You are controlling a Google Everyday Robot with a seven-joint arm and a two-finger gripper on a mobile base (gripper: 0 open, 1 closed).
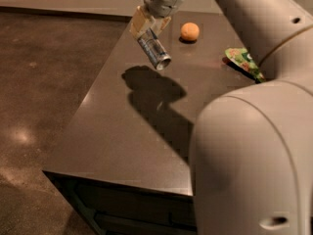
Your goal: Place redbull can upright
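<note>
The redbull can (154,50) is a slim silver and blue can, held tilted in the air above the dark table (127,131), its shiny end pointing down and to the right. My gripper (148,24) is shut on the can's upper end, over the table's far left part. The can's shadow falls on the tabletop below it.
A round orange fruit (190,32) lies on the table behind the can. A green snack bag (243,61) lies at the right, partly behind my large white arm (254,146), which fills the right foreground. The table's left and front edges drop to a brown floor.
</note>
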